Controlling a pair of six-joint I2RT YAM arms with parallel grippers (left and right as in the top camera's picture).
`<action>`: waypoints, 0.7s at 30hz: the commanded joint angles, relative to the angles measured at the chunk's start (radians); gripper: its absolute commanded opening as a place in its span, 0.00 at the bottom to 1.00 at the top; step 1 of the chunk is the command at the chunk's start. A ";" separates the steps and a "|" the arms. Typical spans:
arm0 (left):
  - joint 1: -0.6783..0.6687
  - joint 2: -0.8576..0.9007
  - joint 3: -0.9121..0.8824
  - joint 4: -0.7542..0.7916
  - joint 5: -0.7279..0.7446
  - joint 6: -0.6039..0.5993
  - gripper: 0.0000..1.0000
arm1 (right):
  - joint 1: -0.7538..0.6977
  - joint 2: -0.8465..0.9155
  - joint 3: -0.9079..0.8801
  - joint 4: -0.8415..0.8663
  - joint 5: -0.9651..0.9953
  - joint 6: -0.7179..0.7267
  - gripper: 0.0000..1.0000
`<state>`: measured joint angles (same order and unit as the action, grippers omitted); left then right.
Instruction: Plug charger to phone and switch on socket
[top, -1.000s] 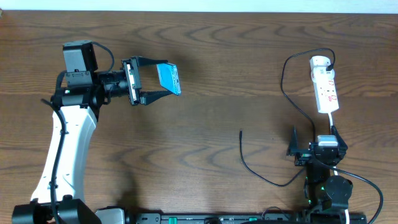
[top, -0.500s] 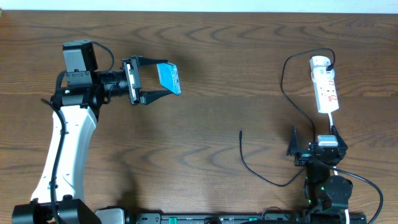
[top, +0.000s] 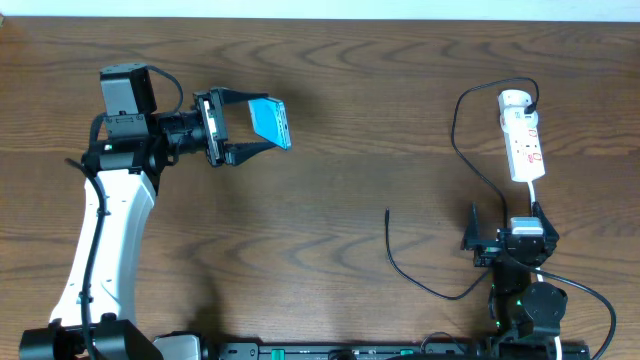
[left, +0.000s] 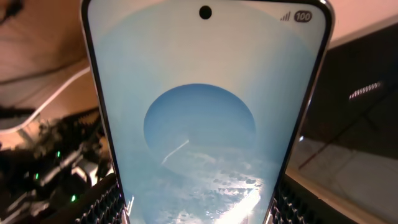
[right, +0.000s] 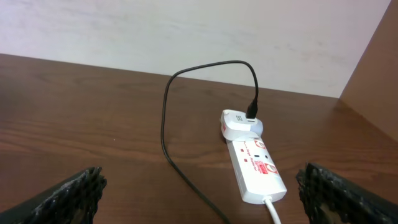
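The phone (top: 270, 124), with its light blue screen, is held edge-up above the table, and my left gripper (top: 262, 125) is shut on its long sides. It fills the left wrist view as the phone (left: 199, 118), with ribbed pads (left: 102, 204) against both edges. The charger (top: 402, 270) is a thin black cable lying on the table, and its free tip (top: 388, 213) sits left of my right gripper (top: 505, 218). That gripper is open and empty, just short of the socket (top: 524, 140). The right wrist view shows the socket (right: 258, 171) and charger (right: 165, 118) ahead of my right gripper (right: 208, 202).
A white plug (top: 514, 100) sits in the far end of the socket, with the black cable leaving it. A white cord (top: 532, 195) runs from the socket's near end toward the right arm. A pale wall (right: 186, 31) rises behind the table's far edge.
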<state>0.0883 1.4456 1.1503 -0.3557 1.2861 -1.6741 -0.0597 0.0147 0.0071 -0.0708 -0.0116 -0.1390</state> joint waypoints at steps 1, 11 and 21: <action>0.003 -0.016 0.008 0.006 -0.125 0.044 0.07 | -0.006 -0.003 -0.002 -0.005 -0.002 0.011 0.99; 0.002 -0.015 0.005 -0.084 -0.481 0.154 0.07 | -0.006 -0.003 -0.002 -0.004 -0.002 0.011 0.99; 0.002 -0.014 0.005 -0.344 -0.849 0.246 0.07 | -0.006 -0.003 -0.002 -0.005 -0.002 0.011 0.99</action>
<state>0.0883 1.4456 1.1503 -0.6456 0.6270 -1.4803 -0.0597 0.0147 0.0071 -0.0711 -0.0116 -0.1390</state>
